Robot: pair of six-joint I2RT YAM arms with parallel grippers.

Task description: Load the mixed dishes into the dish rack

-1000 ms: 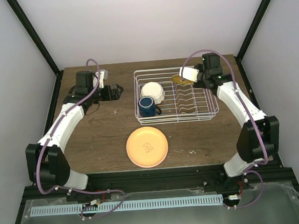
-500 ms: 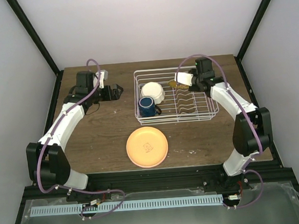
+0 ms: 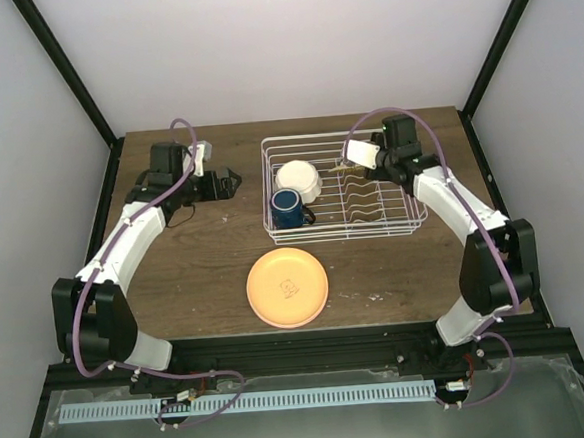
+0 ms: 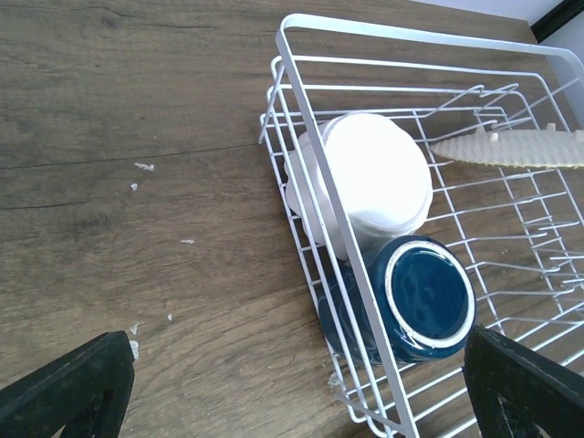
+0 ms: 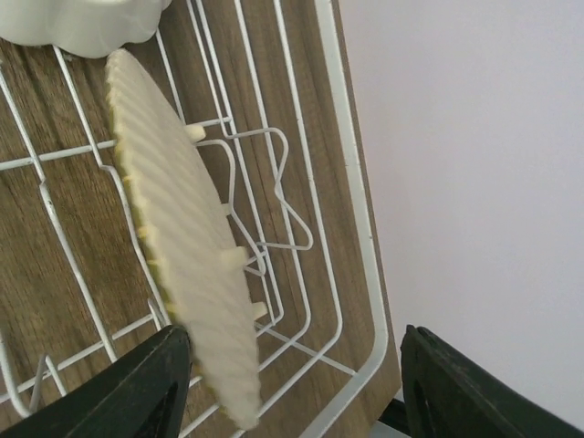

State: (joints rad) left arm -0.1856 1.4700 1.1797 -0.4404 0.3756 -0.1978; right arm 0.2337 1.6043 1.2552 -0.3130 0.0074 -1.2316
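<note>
Standing on its edge inside the white wire rectangular dish rack (image 3: pixel 345 233), a pale cream round plate (image 5: pixel 178 237) shows a ribbed underside with small feet, slotted among the upright dividers near the far rim. Its long axis runs along the rack's length, roughly parallel to that far rim, and it leans slightly; from overhead it reads as only a thin sliver. The right end effector (image 5: pixel 298 338) has let go: its dark fingers are spread wide, the plate's near edge lies beside one finger and the other is well apart from it. A second ago this end effector was clenched on the plate, which was held flatter and higher over the rack's far right corner. At the rack's left end the small white scallop-edged bowl (image 3: pixel 299 180) and the dark blue handled mug (image 3: pixel 288 207) lie side by side, touching. The round orange plate (image 3: pixel 288 286) lies flat on the wooden worktop (image 3: pixel 196 276), near the rack's front. The left end effector (image 3: pixel 227 180) hangs released, unmoved, left of the rack.
</note>
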